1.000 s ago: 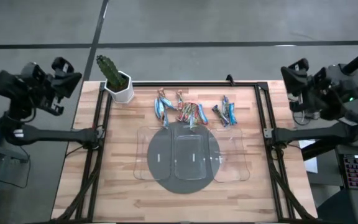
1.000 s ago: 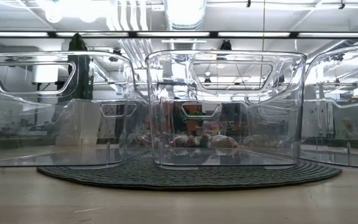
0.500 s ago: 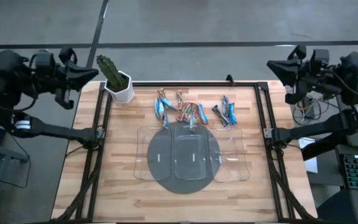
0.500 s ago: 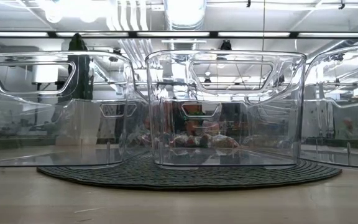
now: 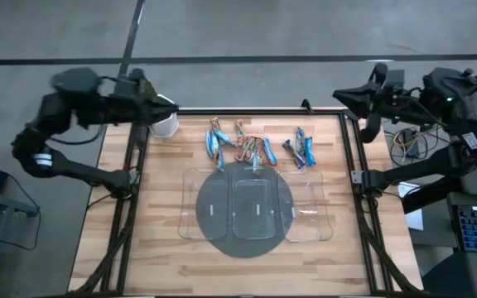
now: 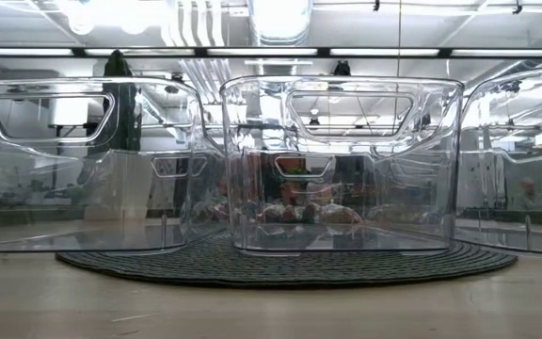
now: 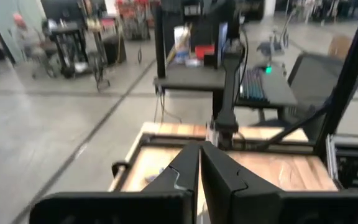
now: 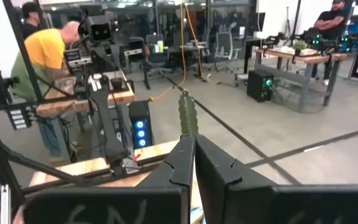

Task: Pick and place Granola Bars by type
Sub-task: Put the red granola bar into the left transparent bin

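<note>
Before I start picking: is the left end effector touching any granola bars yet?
Apart. The high view shows the left end effector at the table's far-left corner, bare wood between it and the granola bars.

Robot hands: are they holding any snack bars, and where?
Nothing is held. The left gripper and right gripper are shut and empty; the granola bars lie on the table.
</note>
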You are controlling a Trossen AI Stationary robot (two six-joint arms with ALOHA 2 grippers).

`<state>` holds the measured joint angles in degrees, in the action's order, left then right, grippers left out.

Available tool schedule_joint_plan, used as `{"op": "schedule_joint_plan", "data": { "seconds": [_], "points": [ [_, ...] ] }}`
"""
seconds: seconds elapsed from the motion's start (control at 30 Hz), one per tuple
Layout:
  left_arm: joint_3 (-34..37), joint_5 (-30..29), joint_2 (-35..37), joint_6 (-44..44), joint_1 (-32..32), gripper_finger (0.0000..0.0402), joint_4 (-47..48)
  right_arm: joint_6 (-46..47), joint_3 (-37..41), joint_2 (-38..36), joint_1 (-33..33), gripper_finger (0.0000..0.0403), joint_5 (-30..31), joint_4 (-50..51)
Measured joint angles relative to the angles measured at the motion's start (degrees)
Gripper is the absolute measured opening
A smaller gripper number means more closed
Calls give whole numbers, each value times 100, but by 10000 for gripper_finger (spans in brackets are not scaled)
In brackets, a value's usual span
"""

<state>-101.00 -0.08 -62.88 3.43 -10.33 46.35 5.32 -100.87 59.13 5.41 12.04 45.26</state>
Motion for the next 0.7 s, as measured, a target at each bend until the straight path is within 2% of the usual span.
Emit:
{"op": "schedule_joint_plan", "data": {
  "seconds": [0.37, 0.57, 0.7],
  "points": [
    [1, 64, -380, 7, -2, 0, -14, 3, 12, 222, 2, 8, 185, 326],
    [10, 55, -460, -55, -4, 0, 349, 25, 12, 317, 2, 8, 172, 747],
    [6, -216, -533, -247, -4, 0, 719, 47, 15, 410, 2, 8, 251, 1067]
  ]
}}
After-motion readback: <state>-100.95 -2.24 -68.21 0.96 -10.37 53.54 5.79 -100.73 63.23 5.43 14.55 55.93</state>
